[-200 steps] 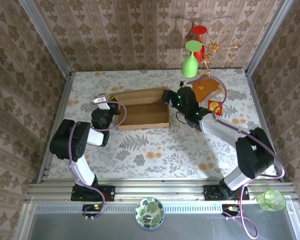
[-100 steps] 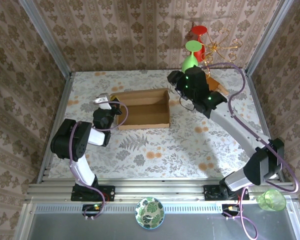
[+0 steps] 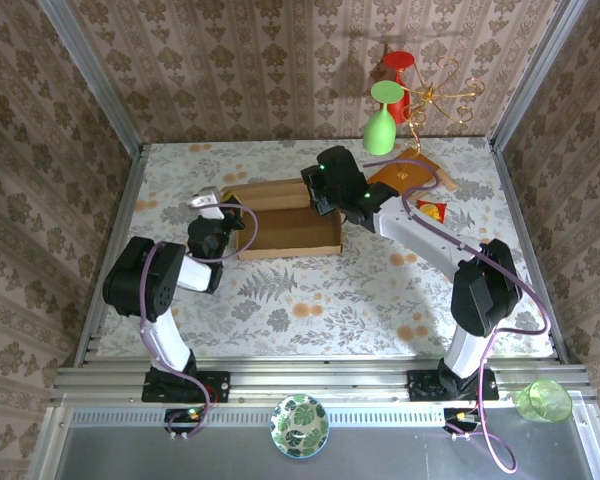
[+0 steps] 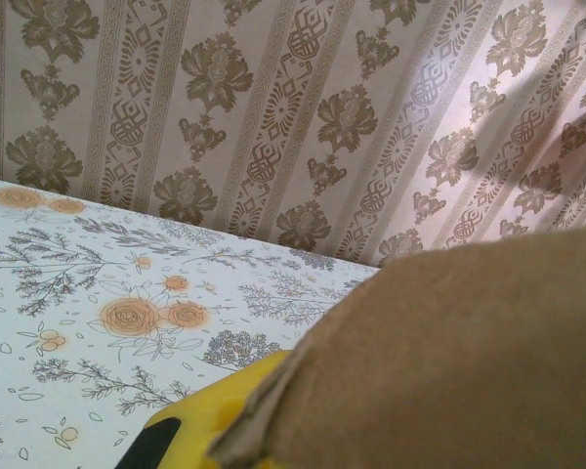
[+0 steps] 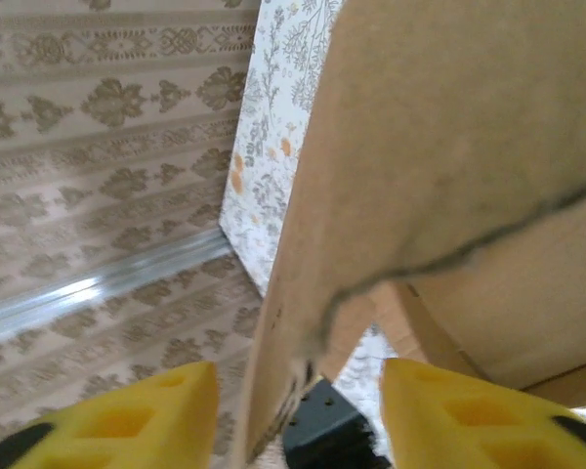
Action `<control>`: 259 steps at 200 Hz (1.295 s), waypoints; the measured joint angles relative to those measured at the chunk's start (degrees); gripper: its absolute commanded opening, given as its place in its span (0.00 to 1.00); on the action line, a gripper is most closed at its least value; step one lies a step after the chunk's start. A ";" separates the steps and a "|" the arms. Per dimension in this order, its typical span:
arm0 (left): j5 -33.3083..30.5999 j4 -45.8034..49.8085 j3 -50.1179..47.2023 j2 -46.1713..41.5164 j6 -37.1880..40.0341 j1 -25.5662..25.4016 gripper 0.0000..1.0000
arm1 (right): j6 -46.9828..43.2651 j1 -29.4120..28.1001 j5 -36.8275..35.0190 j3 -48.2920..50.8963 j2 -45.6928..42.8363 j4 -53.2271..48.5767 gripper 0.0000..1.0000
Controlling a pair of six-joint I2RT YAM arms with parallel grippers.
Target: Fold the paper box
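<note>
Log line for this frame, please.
left gripper: shut on box end | right gripper: open, astride box wall | fold: unfinished

At your table's (image 3: 310, 300) far right you have a green goblet (image 3: 380, 125), a red glass (image 3: 399, 70) and a gold wire ornament (image 3: 442, 98). Nearer you lie a wooden board (image 3: 405, 172) and a red packet (image 3: 430, 209). On the front ledge sit a leaf-patterned plate (image 3: 299, 425) and a green cup (image 3: 543, 400).

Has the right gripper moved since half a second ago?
Yes. The right gripper swung left, away from the green glass, and now sits over the far right corner of the paper box.
</note>
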State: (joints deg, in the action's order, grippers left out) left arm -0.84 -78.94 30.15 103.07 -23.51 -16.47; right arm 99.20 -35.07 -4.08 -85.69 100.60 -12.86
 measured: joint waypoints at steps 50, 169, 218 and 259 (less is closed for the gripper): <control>0.22 0.02 0.00 0.11 -0.11 0.00 0.17 | 3.56 0.20 -0.13 3.48 -0.61 4.90 0.00; 4.70 32.94 -3.74 -22.86 -16.26 0.07 0.37 | 5.81 0.57 0.48 8.98 -2.54 9.70 0.00; 4.70 66.58 1.29 -42.75 -23.58 3.02 0.35 | 5.35 1.33 1.81 7.76 -2.01 8.96 0.00; 9.66 87.60 17.94 -41.62 -27.34 11.67 0.34 | 4.22 1.84 3.32 6.86 -1.31 8.33 0.00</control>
State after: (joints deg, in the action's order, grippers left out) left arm 8.82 8.67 48.10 61.45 -50.85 -4.80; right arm 103.42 -33.23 -0.75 -78.83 99.29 -4.54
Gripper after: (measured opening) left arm 0.340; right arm 0.059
